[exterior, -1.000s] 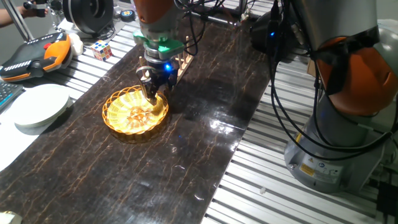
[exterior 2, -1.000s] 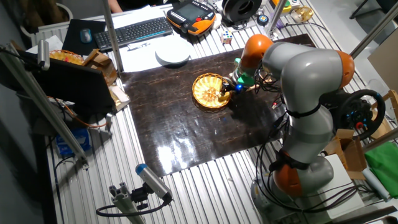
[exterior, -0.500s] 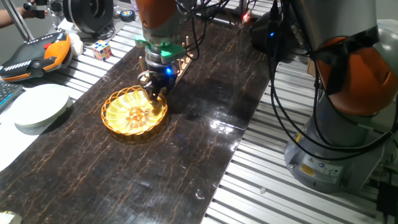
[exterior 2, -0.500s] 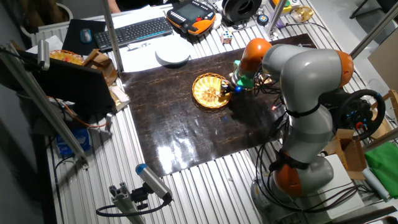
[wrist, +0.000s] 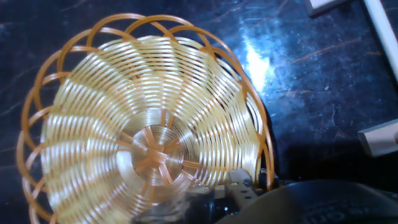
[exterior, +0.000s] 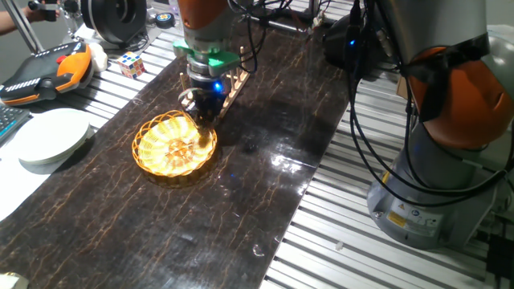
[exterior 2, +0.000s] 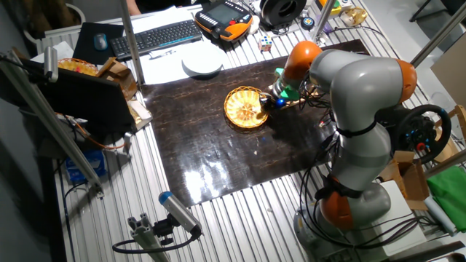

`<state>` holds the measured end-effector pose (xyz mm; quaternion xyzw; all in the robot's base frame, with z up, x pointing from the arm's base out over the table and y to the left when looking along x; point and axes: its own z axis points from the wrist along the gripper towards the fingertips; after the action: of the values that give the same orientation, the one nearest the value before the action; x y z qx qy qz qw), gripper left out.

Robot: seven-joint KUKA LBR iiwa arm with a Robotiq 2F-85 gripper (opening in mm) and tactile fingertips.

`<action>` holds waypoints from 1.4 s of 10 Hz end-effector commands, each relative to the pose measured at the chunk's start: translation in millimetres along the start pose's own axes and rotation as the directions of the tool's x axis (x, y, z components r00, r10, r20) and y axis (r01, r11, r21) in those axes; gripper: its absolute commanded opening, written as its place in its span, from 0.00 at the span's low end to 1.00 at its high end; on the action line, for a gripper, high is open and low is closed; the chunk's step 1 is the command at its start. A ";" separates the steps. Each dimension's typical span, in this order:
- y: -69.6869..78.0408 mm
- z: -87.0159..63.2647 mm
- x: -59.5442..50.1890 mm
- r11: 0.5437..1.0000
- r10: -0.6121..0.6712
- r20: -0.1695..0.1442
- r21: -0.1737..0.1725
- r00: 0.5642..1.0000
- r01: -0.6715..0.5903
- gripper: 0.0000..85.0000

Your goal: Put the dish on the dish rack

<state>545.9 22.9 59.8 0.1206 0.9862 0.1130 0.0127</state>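
Note:
The dish [exterior: 173, 145], a yellow-orange woven basket with a scalloped rim, lies on the dark table. It also shows in the other fixed view as the dish [exterior 2: 245, 108], and the dish [wrist: 146, 127] fills the hand view. My gripper [exterior: 204, 126] stands upright over its right rim, the fingers astride the rim and shut on it. One fingertip [wrist: 240, 182] shows just inside the rim. The light wooden dish rack [exterior: 238, 81] stands right behind the gripper, mostly hidden by the hand; bits of the dish rack [wrist: 380, 138] show at the right of the hand view.
A white plate [exterior: 52, 136] sits left of the dish. A puzzle cube [exterior: 132, 64] and an orange-black handset [exterior: 48, 71] lie at the back left. The arm's base [exterior: 438, 160] and cables stand to the right of the table.
The gripper has shifted slightly right along the dish's rim and closed in on it. The dish stays in about the same spot.

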 end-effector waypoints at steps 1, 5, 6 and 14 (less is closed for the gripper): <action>3.2 -9.9 1.1 1.000 0.006 -0.005 -0.001 1.000 -0.006 0.02; 5.1 -37.3 4.8 1.000 -0.013 -0.032 0.005 0.999 0.013 0.02; 4.1 -46.0 3.5 1.000 -0.013 -0.041 0.007 0.999 0.013 0.02; -3.5 -128.1 -5.2 0.996 0.023 -0.152 0.088 0.988 -0.009 0.02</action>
<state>543.5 -9.6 184.6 0.1202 0.9873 0.0774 -0.0696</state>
